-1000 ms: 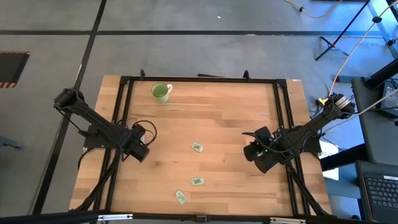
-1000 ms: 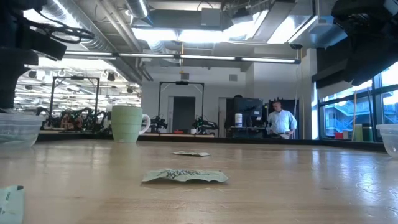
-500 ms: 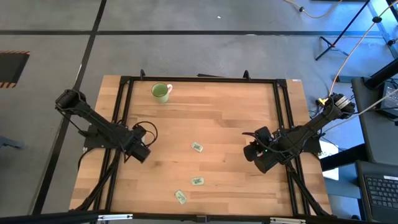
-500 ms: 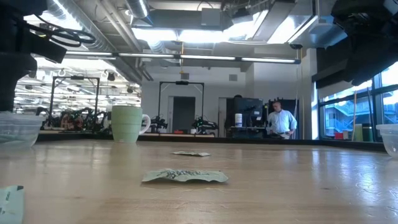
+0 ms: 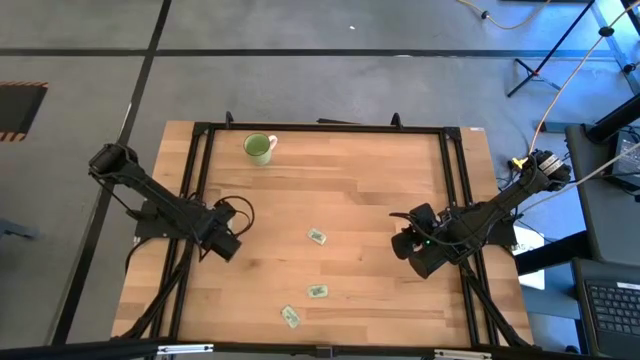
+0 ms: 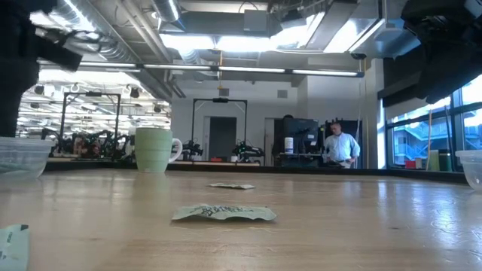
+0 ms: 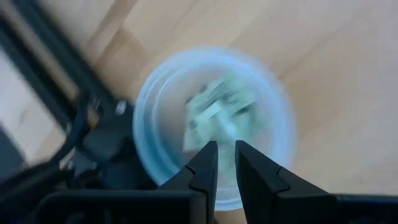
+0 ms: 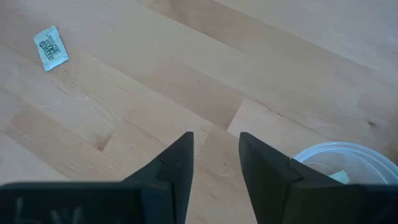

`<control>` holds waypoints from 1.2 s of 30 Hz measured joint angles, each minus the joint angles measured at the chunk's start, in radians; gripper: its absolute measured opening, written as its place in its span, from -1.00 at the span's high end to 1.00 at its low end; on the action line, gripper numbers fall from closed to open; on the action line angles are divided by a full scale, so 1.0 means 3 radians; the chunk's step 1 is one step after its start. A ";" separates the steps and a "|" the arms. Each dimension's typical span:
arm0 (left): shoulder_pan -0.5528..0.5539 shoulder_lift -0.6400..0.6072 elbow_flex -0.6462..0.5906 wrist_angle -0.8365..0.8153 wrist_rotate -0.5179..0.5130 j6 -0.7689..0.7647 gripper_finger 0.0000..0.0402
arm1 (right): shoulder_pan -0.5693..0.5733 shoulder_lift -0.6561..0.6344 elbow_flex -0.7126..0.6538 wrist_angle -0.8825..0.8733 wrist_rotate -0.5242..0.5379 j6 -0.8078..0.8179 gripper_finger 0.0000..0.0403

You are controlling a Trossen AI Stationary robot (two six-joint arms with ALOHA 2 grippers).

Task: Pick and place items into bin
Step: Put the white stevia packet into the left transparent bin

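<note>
My left fingers [image 7: 221, 163] stand close together with only a thin gap and nothing between them, hanging right over a clear round bin [image 7: 149, 118] at the left edge of the desk [image 5: 350, 200]; green-and-white packets already lie inside it. My right fingers [image 8: 214, 163] are somewhat apart and empty, low over bare wood on the right side, with a second clear bin [image 8: 323, 158] just beside them holding a packet.

Three packets remain on the desk — one near the middle [image 5: 317, 237], one nearer the front [image 5: 317, 291], one at the front edge [image 5: 291, 317]. They lie between my two arms, toward the desk's front. The middle packet [image 8: 51, 46] shows ahead of my right fingers, well apart, its long axis slanted across their line. From above, my right gripper looks a little nearer to that packet than my left gripper, though I judge either could take it — with a wrist turn to close across the short side.
</note>
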 joint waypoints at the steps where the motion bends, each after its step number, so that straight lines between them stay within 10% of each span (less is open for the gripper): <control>1: 0.0000 -0.0004 0.0060 0.0029 -0.0067 0.0105 0.74 | 0.0001 0.0001 0.0000 -0.0001 -0.0001 0.0000 0.35; 9: -0.0003 -0.0004 0.0468 0.1545 -0.0398 0.2088 0.76 | 0.0001 -0.0001 0.0000 0.0000 -0.0001 -0.0001 0.35; 17: -0.0047 0.0261 0.0470 0.3204 0.0366 0.3890 0.75 | 0.0001 -0.0001 0.0000 0.0004 -0.0001 -0.0001 0.35; 36: -0.0297 0.1448 0.0468 0.4304 0.0784 0.4706 0.45 | 0.0001 0.0001 0.0000 0.0108 -0.0004 -0.0001 0.35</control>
